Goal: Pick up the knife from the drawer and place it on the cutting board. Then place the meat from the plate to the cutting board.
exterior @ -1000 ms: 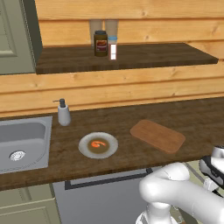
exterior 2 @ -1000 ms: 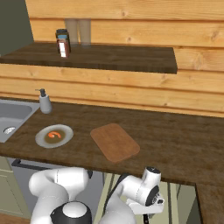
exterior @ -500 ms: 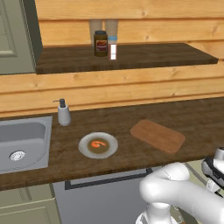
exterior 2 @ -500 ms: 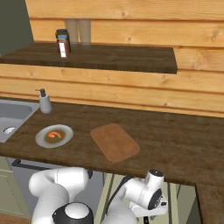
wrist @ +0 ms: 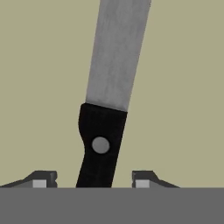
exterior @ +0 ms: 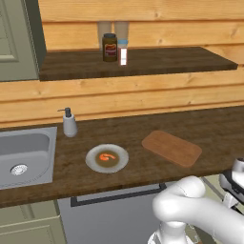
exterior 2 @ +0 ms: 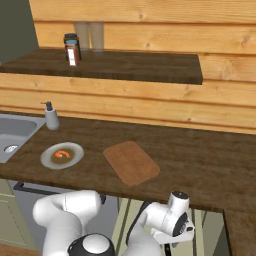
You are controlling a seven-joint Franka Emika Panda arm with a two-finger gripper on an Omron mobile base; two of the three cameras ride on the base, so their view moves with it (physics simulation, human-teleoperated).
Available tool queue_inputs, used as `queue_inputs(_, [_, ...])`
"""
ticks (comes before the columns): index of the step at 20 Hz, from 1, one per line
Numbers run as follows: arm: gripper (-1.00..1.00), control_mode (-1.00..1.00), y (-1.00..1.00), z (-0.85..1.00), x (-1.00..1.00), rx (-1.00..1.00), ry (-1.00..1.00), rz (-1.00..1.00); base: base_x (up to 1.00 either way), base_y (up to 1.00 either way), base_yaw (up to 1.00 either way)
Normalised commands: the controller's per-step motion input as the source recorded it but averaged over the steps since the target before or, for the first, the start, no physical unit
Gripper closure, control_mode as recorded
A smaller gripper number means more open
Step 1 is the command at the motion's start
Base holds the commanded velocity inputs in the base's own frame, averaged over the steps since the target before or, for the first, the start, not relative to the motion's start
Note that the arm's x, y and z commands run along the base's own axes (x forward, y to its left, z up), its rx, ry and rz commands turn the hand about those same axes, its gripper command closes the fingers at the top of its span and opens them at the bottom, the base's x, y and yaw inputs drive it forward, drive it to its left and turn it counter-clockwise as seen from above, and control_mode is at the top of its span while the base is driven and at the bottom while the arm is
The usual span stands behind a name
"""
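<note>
Beige drawer floor behind; knife (wrist: 107, 109) lies w/ blade toward 12, handle between tips of tool (wrist: 94, 179), spread wide, not touching it, holding nothing.

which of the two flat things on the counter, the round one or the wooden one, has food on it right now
The round plate, lying between the sink and the cutting board. It holds the small orange-red meat at its centre, while the wooden board's surface is bare.

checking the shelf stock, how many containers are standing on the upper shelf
4: a dark jar with a lighter label and a small white bottle, side by side toward the shelf's left part, and two tall beige glasses just behind them.
</note>
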Motion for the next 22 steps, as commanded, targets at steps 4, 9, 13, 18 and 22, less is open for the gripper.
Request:
queue_inputs(4, [-1.00,-1.00,0.00,0.00,-0.02,0.00,0.00,0.00,0.00,0.00,0.00])
queue_inputs(9, [1.00,-1.00,0.00,0.00,0.00,0.00,0.00,0.00,0.00,0.00,0.00])
queue_inputs(13, [1.00,-1.00,0.00,0.00,0.00,0.00,0.00,0.00,0.00,0.00,0.00])
queue_inputs(18, [1.00,-1.00,0.00,0.00,0.00,0.00,0.00,0.00,0.00,0.00,0.00])
queue_inputs(22, [1.00,-1.00,0.00,0.00,-0.03,0.00,0.00,0.00,0.00,0.00,0.00])
